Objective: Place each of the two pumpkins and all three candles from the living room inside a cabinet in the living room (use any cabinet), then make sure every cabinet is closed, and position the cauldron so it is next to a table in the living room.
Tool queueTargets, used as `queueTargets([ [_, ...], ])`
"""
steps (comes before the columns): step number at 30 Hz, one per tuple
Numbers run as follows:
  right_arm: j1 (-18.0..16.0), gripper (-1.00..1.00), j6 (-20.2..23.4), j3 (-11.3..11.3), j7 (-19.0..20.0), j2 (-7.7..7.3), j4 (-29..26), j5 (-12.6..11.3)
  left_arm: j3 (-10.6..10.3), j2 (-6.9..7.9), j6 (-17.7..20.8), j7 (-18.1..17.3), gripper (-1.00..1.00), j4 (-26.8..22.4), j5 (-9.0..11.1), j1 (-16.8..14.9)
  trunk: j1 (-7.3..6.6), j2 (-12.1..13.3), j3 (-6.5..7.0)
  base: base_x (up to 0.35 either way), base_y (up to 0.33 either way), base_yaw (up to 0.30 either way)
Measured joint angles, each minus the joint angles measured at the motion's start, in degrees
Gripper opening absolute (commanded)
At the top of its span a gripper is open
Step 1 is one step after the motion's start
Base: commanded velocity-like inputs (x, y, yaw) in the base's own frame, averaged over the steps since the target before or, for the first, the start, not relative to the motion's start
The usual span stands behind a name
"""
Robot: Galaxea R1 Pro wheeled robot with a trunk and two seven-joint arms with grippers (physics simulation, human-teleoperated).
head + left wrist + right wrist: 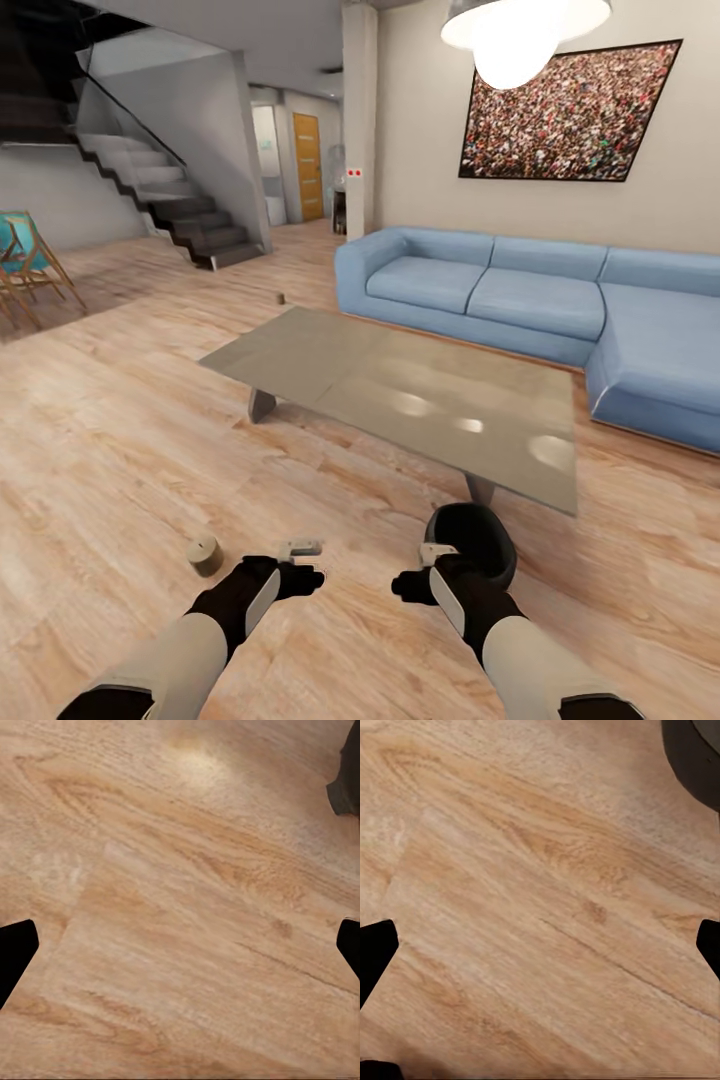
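Two arms reach forward low over the pale wood floor (120,440), and both grippers are spread wide with nothing between the fingers: the wrist views show each pair of dark fingertips at opposite edges with bare planks between them. The left gripper (300,562) hangs just beside a candle (204,555), a short stubby tan-brown cylinder standing upright on the floor, to the outer side of that hand and apart from it. The right gripper (425,570) sits right next to the cauldron (478,540), a round-bellied black pot with a flared rim and a dark hollow inside, standing on the floor; whether the fingers touch its wall cannot be told. In the right wrist view a curved dark piece of the cauldron (695,761) cuts into one corner. The pot stands just at the near edge of the low coffee table (400,395), close to one of its legs, the glossy grey-brown top stretching away behind it. Beyond the far corner of the table a second small candle (280,297) stands on the floor, too small to make out in detail. Farther off a light blue sofa (520,300) runs along the wall under a framed picture (565,110), with a staircase (170,200) away to the left.
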Motion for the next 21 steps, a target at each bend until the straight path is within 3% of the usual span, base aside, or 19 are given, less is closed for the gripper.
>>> queueTargets([
  [7, 0.0, 1.0, 0.0, 0.1, 0.0, 0.11, 0.1, 0.1, 0.1, 0.04, 0.1, 0.0, 1.0, 0.1, 0.0, 0.0, -1.56, 2.8, 1.24, -0.162, 0.0, 0.281],
  [21, 0.0, 1.0, -1.5, 0.1, 0.0, 0.17, 0.3, 0.2, 0.0, 0.19, 0.1, 0.0, 1.0, 0.2, -0.1, -0.1, -4.64, 8.4, 3.75, -0.011, 0.0, 0.289],
])
